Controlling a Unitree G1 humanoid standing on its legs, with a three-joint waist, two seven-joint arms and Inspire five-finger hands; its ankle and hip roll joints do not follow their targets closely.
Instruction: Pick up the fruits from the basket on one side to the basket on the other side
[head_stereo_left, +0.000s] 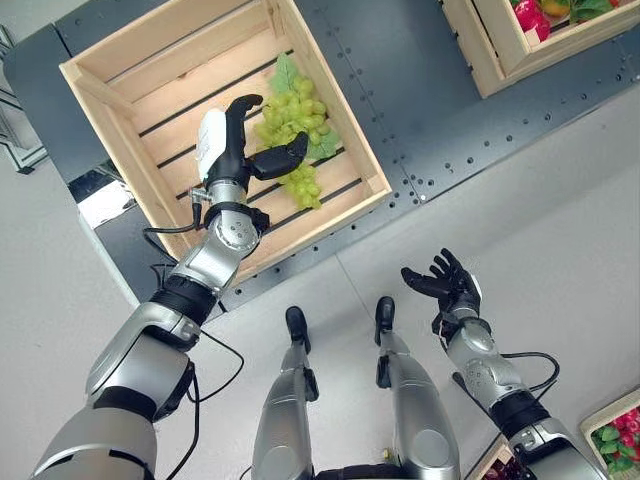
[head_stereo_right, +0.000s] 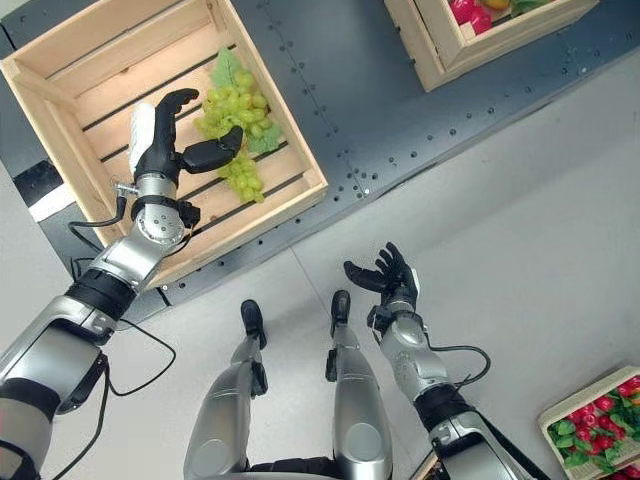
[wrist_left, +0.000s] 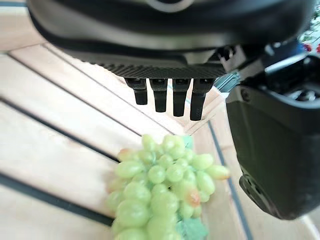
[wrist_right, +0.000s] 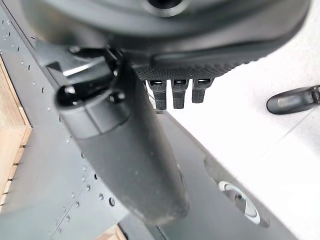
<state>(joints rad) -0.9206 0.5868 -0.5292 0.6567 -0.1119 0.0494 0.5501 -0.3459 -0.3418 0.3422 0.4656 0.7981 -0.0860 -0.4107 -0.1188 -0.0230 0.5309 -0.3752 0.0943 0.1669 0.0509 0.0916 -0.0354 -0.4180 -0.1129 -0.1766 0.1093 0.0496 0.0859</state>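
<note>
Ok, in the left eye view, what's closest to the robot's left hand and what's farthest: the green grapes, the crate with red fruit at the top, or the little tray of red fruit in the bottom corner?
From the left hand:
1. Green grapes, right beside its fingers, inside the wooden crate.
2. Crate with red fruit, top right, across the dark platform.
3. Tray of red fruit, bottom right corner, farthest.

The left arm reaches forward and up, its left hand (head_stereo_left: 237, 140) open, fingers loosely extended and thumb spread apart from them. The right arm is bent low, its right hand (head_stereo_left: 448, 285) palm-inward with relaxed, spread fingers.
</note>
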